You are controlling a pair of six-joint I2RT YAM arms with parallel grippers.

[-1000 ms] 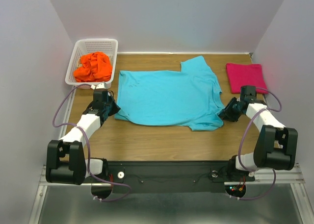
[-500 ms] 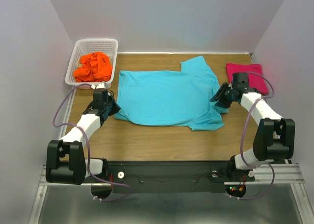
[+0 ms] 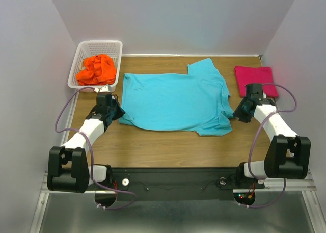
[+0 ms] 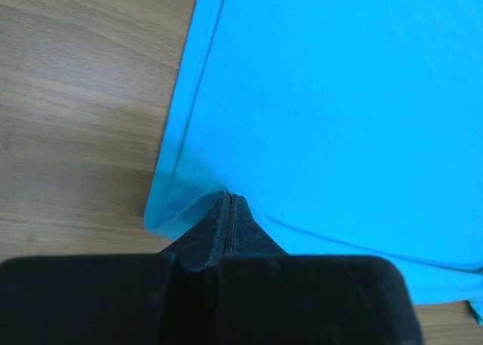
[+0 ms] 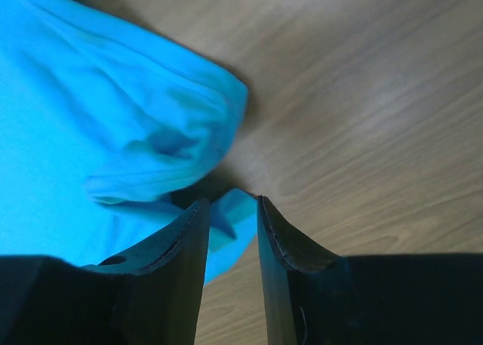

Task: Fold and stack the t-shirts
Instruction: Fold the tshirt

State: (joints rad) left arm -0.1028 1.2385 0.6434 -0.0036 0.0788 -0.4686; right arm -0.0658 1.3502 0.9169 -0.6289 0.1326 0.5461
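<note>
Spread on the surface (image 3: pixel 153 146), the blue shirt (image 3: pixel 173 100) is pinched at its left hem by the closed left jaws; a sleeve tip lies between the parted right jaws. Only from above are a pink shirt (image 3: pixel 254 79) and an orange shirt (image 3: pixel 97 69) seen flanking it.

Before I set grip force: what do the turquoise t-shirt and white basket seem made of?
The turquoise t-shirt: soft matte knit cloth, perhaps cotton; it rumples and shows a stitched hem. The basket: white plastic, probably; stiff open lattice walls.
</note>
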